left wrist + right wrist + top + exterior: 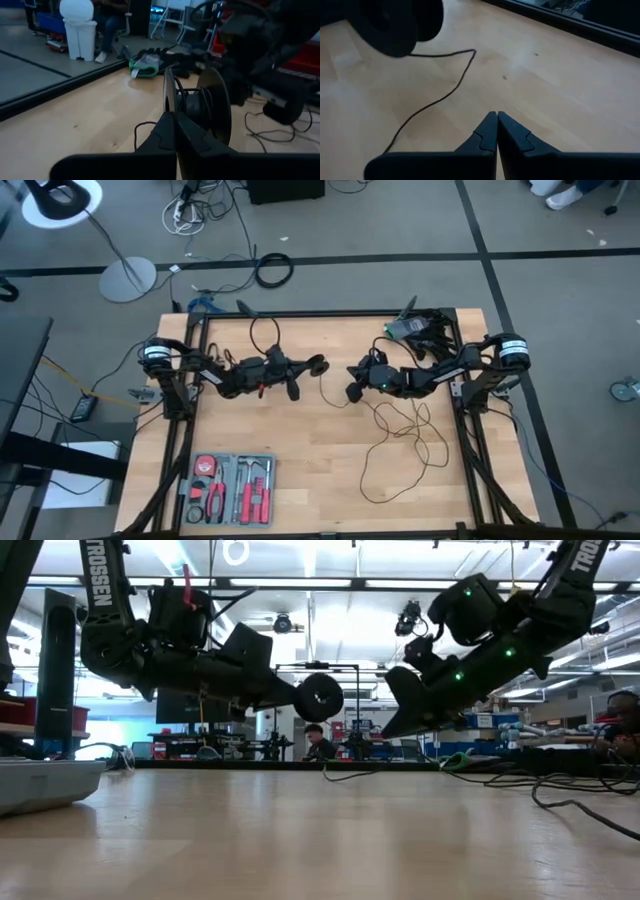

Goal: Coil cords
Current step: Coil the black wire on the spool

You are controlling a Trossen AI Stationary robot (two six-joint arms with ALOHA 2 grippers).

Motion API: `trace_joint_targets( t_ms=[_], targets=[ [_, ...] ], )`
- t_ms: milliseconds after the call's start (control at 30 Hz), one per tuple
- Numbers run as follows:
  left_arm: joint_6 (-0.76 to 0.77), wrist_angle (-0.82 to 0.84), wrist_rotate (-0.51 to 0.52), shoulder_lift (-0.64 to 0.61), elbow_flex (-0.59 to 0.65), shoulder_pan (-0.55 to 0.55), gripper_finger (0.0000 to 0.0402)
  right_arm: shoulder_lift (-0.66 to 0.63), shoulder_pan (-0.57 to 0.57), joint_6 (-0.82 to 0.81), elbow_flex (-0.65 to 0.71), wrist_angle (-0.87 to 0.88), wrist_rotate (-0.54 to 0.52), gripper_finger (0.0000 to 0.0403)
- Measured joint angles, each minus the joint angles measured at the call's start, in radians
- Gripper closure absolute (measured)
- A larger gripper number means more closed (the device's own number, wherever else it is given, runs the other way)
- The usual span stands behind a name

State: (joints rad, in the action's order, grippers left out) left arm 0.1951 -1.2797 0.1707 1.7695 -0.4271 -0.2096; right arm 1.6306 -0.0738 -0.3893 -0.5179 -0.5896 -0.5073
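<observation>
While the left claw (300, 370) pinches a black spool (318, 365) by its flange at frame centre, the right claw (354, 388) hangs beside it, closed and empty. Loose cord (400, 435) sprawls over the worktop (300, 470) at lower right. Good winding probably needs the right claw to reopen, take the strand near the spool, and feed it under light, even tension.

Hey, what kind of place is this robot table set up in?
Probably a robotics lab or workshop: a wooden table in a metal frame, a tool kit, cables on the grey floor, and workbenches under ceiling strip lights beyond.
</observation>
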Motion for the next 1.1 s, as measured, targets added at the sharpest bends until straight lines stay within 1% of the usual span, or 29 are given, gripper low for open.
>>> trace_joint_targets(
  t_ms=[167,1100],
  targets=[
    [0.0,-0.04,0.0,0.0,0.0,0.0,0.0401,0.0,0.0,0.0,0.0,-0.001,0.004,0.0395],
    [0.042,-0.036,-0.014,0.0,0.0,0.0,0.0401,0.0,0.0,0.0,0.001,-0.019,0.004,0.0397]
  ],
)
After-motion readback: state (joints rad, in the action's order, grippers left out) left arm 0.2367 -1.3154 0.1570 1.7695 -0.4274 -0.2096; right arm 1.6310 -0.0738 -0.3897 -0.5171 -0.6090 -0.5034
